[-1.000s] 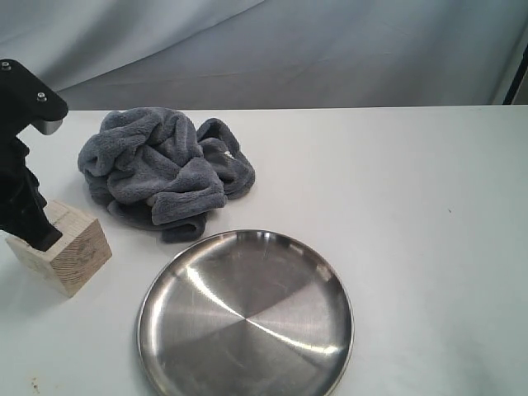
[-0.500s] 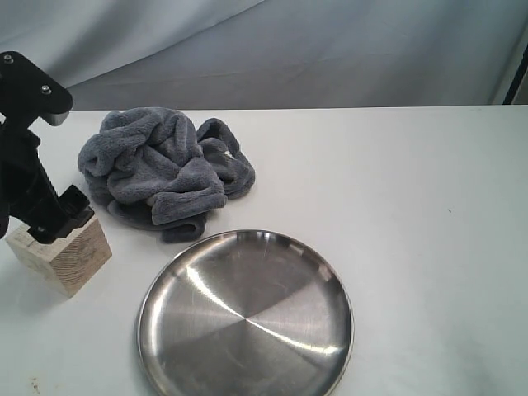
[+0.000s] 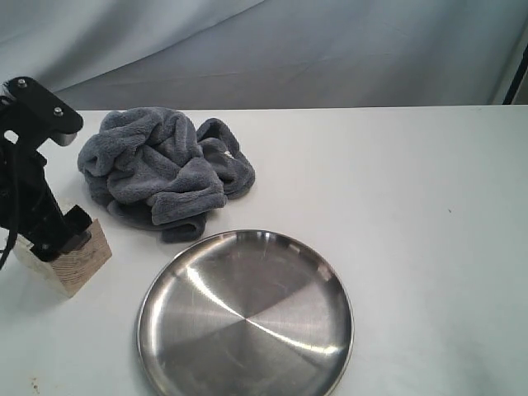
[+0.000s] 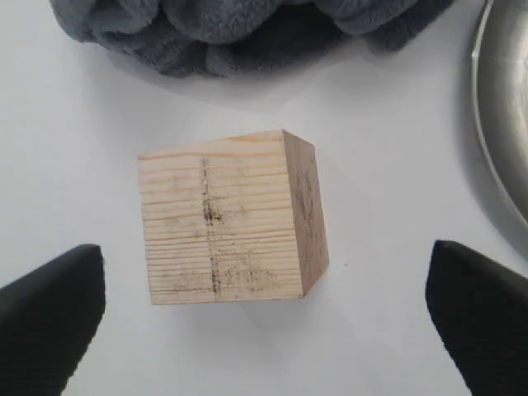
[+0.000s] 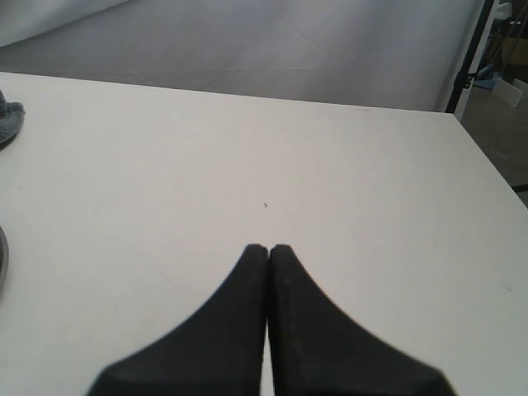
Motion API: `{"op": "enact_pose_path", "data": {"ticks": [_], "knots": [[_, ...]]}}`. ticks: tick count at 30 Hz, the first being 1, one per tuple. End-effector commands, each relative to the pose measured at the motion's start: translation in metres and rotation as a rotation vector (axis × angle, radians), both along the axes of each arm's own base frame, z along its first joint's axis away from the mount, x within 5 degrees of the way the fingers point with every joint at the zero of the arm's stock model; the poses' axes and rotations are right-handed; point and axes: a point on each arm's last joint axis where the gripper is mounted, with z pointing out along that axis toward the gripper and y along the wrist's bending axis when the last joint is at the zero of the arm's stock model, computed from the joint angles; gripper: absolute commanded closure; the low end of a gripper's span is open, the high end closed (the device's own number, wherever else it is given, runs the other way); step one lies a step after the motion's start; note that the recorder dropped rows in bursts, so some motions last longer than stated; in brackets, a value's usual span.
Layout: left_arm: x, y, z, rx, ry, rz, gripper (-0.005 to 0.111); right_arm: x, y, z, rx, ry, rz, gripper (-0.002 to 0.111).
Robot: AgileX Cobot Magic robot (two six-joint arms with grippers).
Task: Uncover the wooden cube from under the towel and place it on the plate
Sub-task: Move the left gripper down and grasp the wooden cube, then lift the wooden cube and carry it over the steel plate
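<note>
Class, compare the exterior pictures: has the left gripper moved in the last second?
Yes. Against the unmoved towel, the left gripper has shifted toward it and opened above the wooden cube.

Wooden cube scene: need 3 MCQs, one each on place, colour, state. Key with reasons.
1. Relative to the towel and the plate, where is the wooden cube?
A. On the plate
B. On the table, beside the towel
C. Under the towel

2. What colour is the towel?
A. Dark grey
B. White
C. Red

3. What state is the left end effector in?
A. Shut on the cube
B. Open, one finger on either side of the cube
C. Shut on the towel

Key:
1 B, the cube stands uncovered on bare table, off the plate.
2 A, the plush cloth is dark grey in both views.
3 B, the left wrist view shows a gap between each finger and the cube.
</note>
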Motion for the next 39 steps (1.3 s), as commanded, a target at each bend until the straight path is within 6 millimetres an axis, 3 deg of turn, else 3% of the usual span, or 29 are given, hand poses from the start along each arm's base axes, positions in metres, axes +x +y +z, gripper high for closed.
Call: {"op": "enact_pose_path", "data": {"ticks": [1,4,10,16,22,29,32,35,37,39], "knots": [[0.007,-0.002,-0.018,0.023,0.046,0.006,0.003,0.000,0.000,-0.001,0.002,-0.005,-0.007,0.108],[0.015,0.002,-0.025,0.035,0.036,0.019,0.003,0.000,0.000,-0.001,0.002,-0.005,-0.007,0.108],[0.035,0.034,-0.022,-0.059,0.034,0.177,0.003,0.000,0.000,-0.001,0.002,-0.005,-0.007,0.108],[0.041,0.046,-0.021,-0.189,0.065,0.120,0.003,0.000,0.000,-0.001,0.002,-0.005,-0.007,0.108],[0.057,0.045,-0.039,-0.168,0.121,0.109,0.003,0.000,0.000,-0.001,0.002,-0.005,-0.007,0.108],[0.070,0.046,-0.082,-0.121,0.263,0.101,0.003,0.000,0.000,-0.001,0.002,-0.005,-0.007,0.108],[0.073,0.046,-0.089,-0.117,0.253,0.090,0.003,0.000,0.000,-0.001,0.002,-0.005,-0.007,0.108],[0.077,0.046,-0.087,-0.130,0.217,0.117,0.020,0.000,0.000,-0.001,0.002,-0.005,-0.007,0.108],[0.078,0.046,-0.087,-0.131,0.210,0.117,0.044,0.000,0.000,-0.001,0.002,-0.005,-0.007,0.108],[0.077,0.046,-0.087,-0.128,0.218,0.112,0.081,0.000,0.000,-0.001,0.002,-0.005,-0.007,0.108]]}}
